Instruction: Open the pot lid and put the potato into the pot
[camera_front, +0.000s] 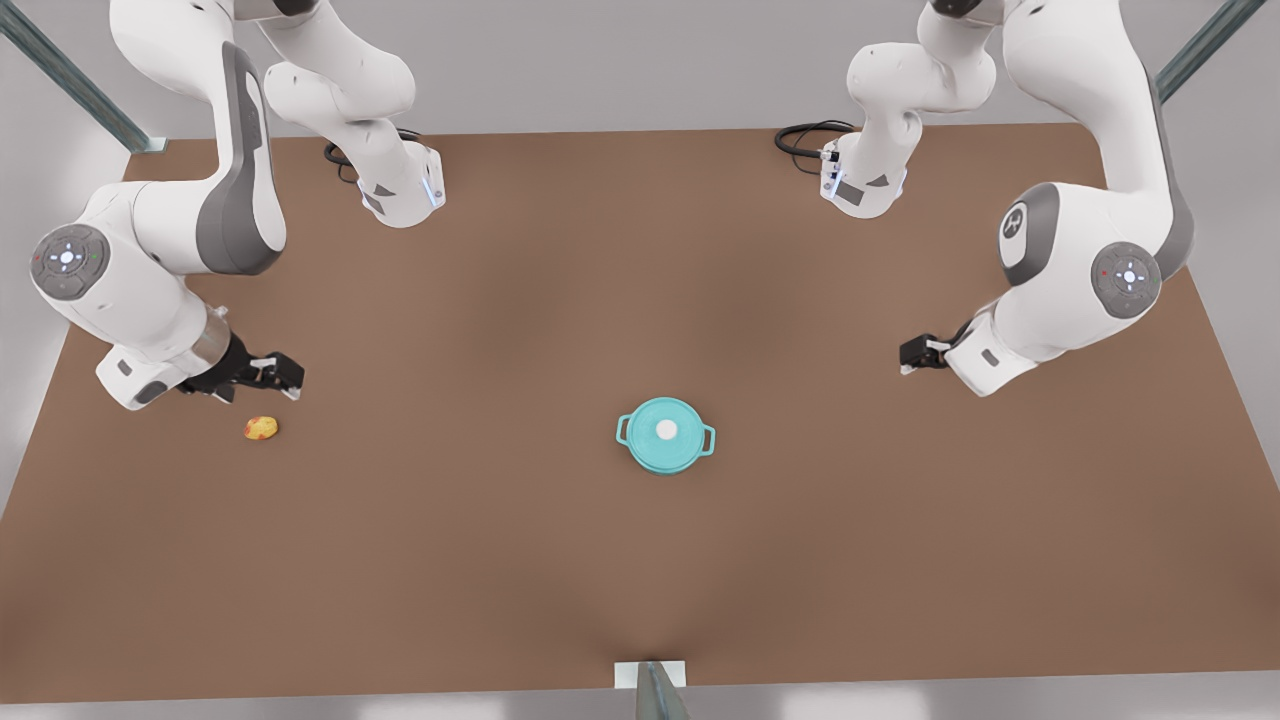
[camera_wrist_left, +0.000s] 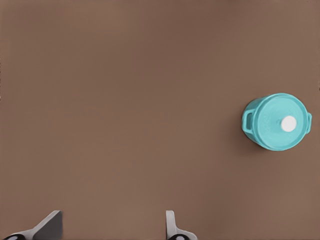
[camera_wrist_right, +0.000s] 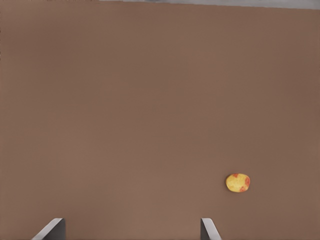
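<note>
The round flat teal pot lid (camera_front: 666, 429) with white knob sits on the small teal pot (camera_front: 665, 452), nearer my left pincer (camera_front: 912, 355), whose fingers stand apart; my right pincer (camera_front: 285, 376), also apart, hovers just beside the small lumpy yellow-orange potato (camera_front: 261, 428) on the brown tabletop (camera_front: 640, 560).

Lidded teal pot (camera_front: 665, 436) (potato (camera_front: 261, 428) well apart).

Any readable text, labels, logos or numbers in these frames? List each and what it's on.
No words or numbers can be read.
An unreadable logo mark sits on the grey joint cap of the arm at the front view's right.
The pot lid, pot and potato are unmarked.
</note>
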